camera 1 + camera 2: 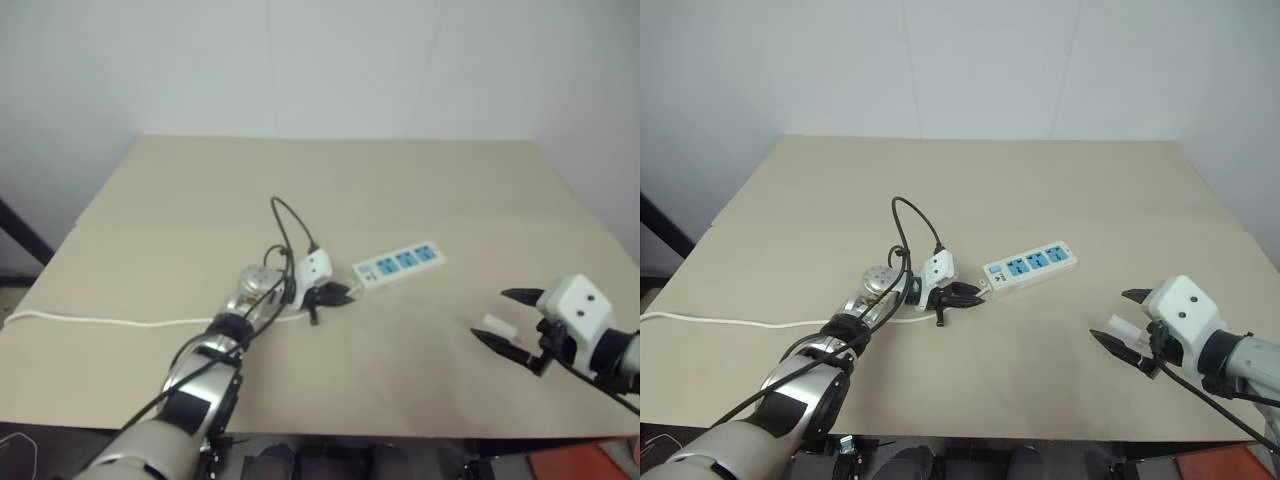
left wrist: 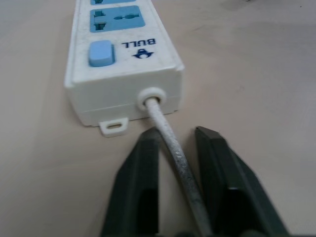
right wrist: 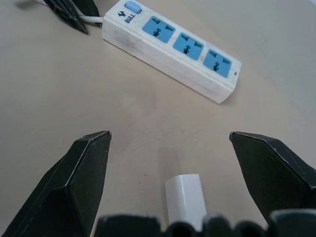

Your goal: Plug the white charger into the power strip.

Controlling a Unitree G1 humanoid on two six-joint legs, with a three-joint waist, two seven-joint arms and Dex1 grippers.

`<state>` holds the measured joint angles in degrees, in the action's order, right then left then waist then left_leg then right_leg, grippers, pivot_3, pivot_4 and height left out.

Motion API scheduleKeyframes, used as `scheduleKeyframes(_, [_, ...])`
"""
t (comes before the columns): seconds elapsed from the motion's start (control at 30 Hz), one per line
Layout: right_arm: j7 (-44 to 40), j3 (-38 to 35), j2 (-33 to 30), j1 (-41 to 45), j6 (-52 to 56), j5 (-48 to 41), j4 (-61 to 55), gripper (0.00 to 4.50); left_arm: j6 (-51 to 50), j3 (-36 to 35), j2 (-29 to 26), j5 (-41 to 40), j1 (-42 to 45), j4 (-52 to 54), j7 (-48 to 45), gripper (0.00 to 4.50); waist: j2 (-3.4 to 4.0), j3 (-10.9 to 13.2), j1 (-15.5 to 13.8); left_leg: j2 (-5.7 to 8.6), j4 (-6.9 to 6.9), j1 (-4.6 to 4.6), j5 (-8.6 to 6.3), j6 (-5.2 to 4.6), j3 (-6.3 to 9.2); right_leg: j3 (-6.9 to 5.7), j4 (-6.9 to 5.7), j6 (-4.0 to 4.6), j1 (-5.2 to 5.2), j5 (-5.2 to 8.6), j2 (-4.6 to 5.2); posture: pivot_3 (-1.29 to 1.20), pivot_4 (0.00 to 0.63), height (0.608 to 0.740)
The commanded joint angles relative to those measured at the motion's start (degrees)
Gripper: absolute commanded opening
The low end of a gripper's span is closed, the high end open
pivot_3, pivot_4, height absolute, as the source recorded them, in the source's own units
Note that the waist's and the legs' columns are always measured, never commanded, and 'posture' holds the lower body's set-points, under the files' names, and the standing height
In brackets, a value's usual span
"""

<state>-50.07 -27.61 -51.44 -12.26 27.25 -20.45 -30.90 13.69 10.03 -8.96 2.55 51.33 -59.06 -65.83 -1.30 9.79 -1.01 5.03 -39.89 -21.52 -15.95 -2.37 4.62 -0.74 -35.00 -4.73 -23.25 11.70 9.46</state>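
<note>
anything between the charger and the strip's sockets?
Nothing visible. The white charger lies on bare table between the open right gripper's fingers; the stretch to the power strip is free. The left gripper is closing on its cable.

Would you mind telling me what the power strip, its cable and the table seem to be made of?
Power strip: hard white moulded plastic, smooth and slightly scuffed, with blue socket faces. Cable: probably a rubbery white sheath, matte and speckled with grime. Table: smooth matte beige surface, likely laminate or painted board; no grain shows.

White end effector [image 1: 1132, 340] housings, black fingers, black cables
</note>
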Motion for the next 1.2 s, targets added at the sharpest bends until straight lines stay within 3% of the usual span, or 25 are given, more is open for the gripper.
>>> scheduleKeyframes(0.03, [0.0, -0.5, -0.5, 1.6, -1.2, -0.4, -0.6, 4.5, -1.6, 0.7, 0.0, -0.2, -2.5, 2.3, -0.5, 0.02, 0.0, 0.0, 0.0, 0.0, 0.0, 0.0, 0.0, 0.0, 0.0, 0.0, 0.0, 0.0, 0.0, 0.0, 0.0, 0.0, 0.15, 0.74])
scheduleKeyframes(0.2, [-0.1, 0.8, -0.3, 1.8, -0.5, -0.4, -0.3, 4.5, -7.7, -0.9, -2.5, -3.2, -7.8, 14.1, -0.3, 0.02, 0.01, 0.0, 0.3, 0.0, 0.02, 0.0, 0.0, 0.0, 0.0, 0.01, 0.0, 0.06, -0.02, -0.03, -0.01, 0.0, 0.15, 0.74])
scheduleKeyframes(0.5, [0.4, 2.7, 0.3, 0.3, -0.9, 0.2, -0.7, 4.5, -35.9, -7.4, -18.6, -14.3, -27.9, 59.0, 0.5, 0.02, 0.06, 0.0, 1.7, -0.13, 0.08, -0.53, 0.11, 0.19, -0.06, 0.3, -0.3, 0.24, -0.9, -0.14, -0.08, 0.0, 0.15, 0.74])
scheduleKeyframes(0.6, [0.6, 3.7, 0.4, 0.6, -1.2, 0.3, -0.2, 4.5, -41.0, -10.6, -22.8, -16.8, -33.2, 65.1, 2.4, 0.02, 0.09, 0.0, 1.5, -0.18, 0.07, -0.45, 0.13, 0.22, -0.06, 0.3, -0.32, 0.27, -0.85, -0.15, -0.1, 0.0, 0.15, 0.74])
scheduleKeyframes(0.7, [0.8, 5.0, 0.4, 1.9, -1.6, 0.6, 0.8, 4.5, -41.8, -14.0, -23.0, -20.7, -36.7, 65.3, 3.4, 0.02, 0.11, 0.0, 1.2, -0.19, 0.08, -0.44, 0.13, 0.22, -0.06, 0.3, -0.3, 0.26, -0.85, -0.15, -0.11, 0.0, 0.15, 0.74])
scheduleKeyframes(0.97, [0.5, 6.5, 0.2, 4.6, -2.5, 1.4, 3.6, 4.5, -28.7, -15.3, -24.2, -22.5, -40.9, 60.4, -0.3, 2.48, 0.11, 0.0, 0.4, -0.18, 0.09, -0.49, 0.13, 0.23, -0.07, 0.28, -0.22, 0.31, -0.87, -0.18, -0.12, 0.0, 0.15, 0.74])
scheduleKeyframes(1.13, [0.5, 5.9, 0.4, 4.4, -2.4, 1.2, 4.0, 4.5, -18.9, -20.7, -22.7, -29.3, -40.4, 60.1, -4.5, 4.16, 0.11, -0.1, 0.4, -0.22, 0.1, -0.51, 0.13, 0.23, -0.07, 0.28, -0.2, 0.33, -0.9, -0.18, -0.12, 0.0, 0.15, 0.74])
scheduleKeyframes(1.2, [0.6, 5.9, 0.6, 4.3, -2.6, 1.3, 4.1, 4.5, -16.1, -21.5, -21.9, -30.1, -39.8, 58.2, -4.6, 4.48, 0.12, -0.1, 0.4, -0.22, 0.1, -0.5, 0.13, 0.23, -0.07, 0.28, -0.2, 0.35, -0.88, -0.2, -0.12, 0.0, 0.15, 0.74])
